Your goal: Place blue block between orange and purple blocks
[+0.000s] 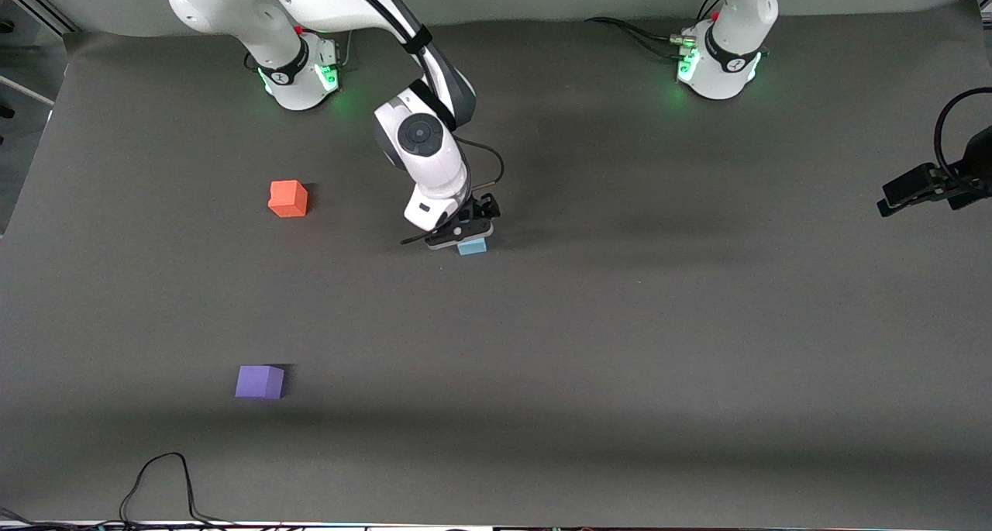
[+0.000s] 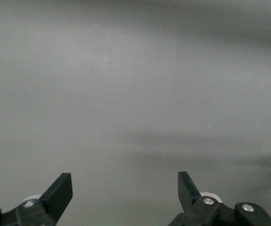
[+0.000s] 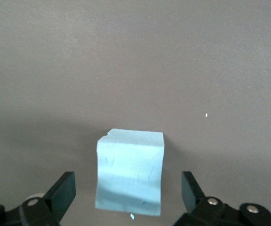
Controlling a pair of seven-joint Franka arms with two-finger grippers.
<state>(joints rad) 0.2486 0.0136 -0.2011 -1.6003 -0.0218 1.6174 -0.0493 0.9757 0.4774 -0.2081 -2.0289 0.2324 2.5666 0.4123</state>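
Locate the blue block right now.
The blue block sits on the table mid-table, directly under the right gripper, whose open fingers straddle it without touching. It lies toward the left arm's end from the orange block and purple block.

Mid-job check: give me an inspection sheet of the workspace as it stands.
Surface: dark mat, bare apart from blocks.
Job's things: blue block mid-table; orange block and purple block toward the right arm's end, purple nearer the camera, gap between them unfilled.
Clutter: nothing seen.
Grippers: right gripper low over blue block, jaws open either side, not touching; left gripper open, waiting.
Cables: loose black cable at mat's near edge.
Surroundings: nothing seen.
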